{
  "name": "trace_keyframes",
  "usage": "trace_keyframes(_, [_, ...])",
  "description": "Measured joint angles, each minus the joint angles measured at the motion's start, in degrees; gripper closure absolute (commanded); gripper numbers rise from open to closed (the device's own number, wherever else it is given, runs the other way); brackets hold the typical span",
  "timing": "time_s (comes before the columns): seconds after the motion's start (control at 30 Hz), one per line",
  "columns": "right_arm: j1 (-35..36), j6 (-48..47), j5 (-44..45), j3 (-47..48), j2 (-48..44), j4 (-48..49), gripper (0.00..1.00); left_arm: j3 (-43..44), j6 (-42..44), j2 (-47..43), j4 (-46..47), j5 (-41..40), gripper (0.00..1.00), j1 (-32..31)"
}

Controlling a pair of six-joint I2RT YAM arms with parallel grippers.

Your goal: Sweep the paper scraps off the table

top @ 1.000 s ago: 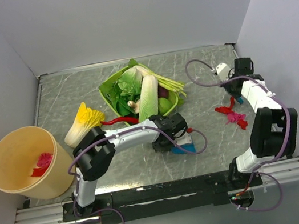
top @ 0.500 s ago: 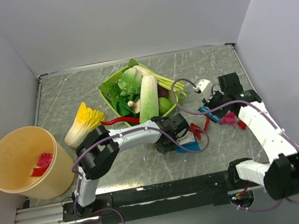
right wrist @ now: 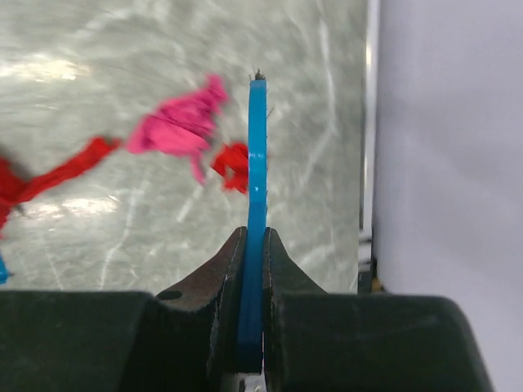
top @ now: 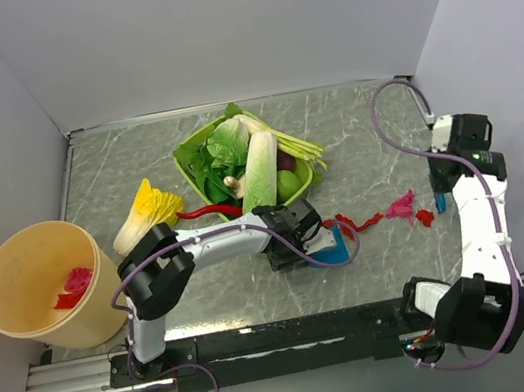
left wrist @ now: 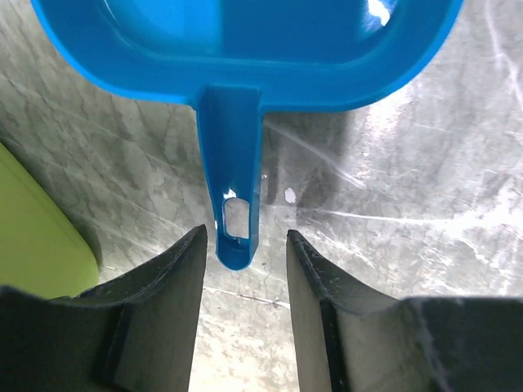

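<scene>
Paper scraps lie on the table (top: pixel 125 169) right of centre: a red strip (top: pixel 353 223), a pink tuft (top: pixel 403 205) and a small red piece (top: pixel 425 218). The right wrist view shows the pink tuft (right wrist: pixel 176 122), the red piece (right wrist: pixel 233 167) and the strip (right wrist: pixel 57 175). My right gripper (top: pixel 438 177) (right wrist: pixel 253 237) is shut on a thin blue sweeper (right wrist: pixel 257 155), just right of the scraps. The blue dustpan (top: pixel 331 253) (left wrist: pixel 245 49) lies left of the scraps. My left gripper (top: pixel 307 245) (left wrist: pixel 245 237) is open, its jaws either side of the dustpan handle's end (left wrist: pixel 233 245).
A green basket (top: pixel 195 147) of vegetables stands at the back centre. A napa cabbage (top: pixel 147 214) and a red chili (top: pixel 209 210) lie left of it. A tan bucket (top: pixel 10 261) with scraps inside (top: pixel 74 283) stands on the table at its left edge. White walls surround the table.
My right arm swept left toward the dustpan, dragging scraps with it, then swung back to the right wall. The scraps now lie closer to the dustpan. The left arm barely moved.
</scene>
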Motion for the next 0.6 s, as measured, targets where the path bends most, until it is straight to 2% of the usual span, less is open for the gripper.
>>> trace_keyframes(0.13, [-4.92,0.26,0.59,-0.11,-0.55,-0.35,1.00,-2.38,-0.33,-0.68,2.25,0.42,0.53,0.61])
trace_keyframes(0.23, [-7.21,-0.39,1.05,-0.81,-1.14,0.44,1.00,-3.21,-0.28,-0.72,3.50,1.44,0.58,0.96])
trace_keyframes(0.27, [-8.13,-0.85,1.33,-1.27,-1.18,0.74,1.00,-3.34,-0.28,-0.76,3.89,1.81,0.62,0.98])
trace_keyframes(0.3, [-8.94,-1.29,1.75,-1.79,-1.14,1.09,1.00,-3.39,-0.26,-0.79,4.26,2.16,0.71,1.03])
trace_keyframes(0.43, [-10.99,-2.82,3.48,-3.28,0.31,1.57,1.00,-3.32,-0.46,-0.76,4.92,3.06,0.95,1.11])
trace_keyframes(0.47, [-11.26,-3.13,3.98,-3.45,1.16,1.75,1.00,-3.17,-0.31,-0.76,4.83,3.10,0.98,1.11])
trace_keyframes(0.6, [-11.52,-3.89,4.81,-4.22,4.57,1.95,1.00,-1.44,-0.57,-0.68,3.17,2.80,0.99,1.11])
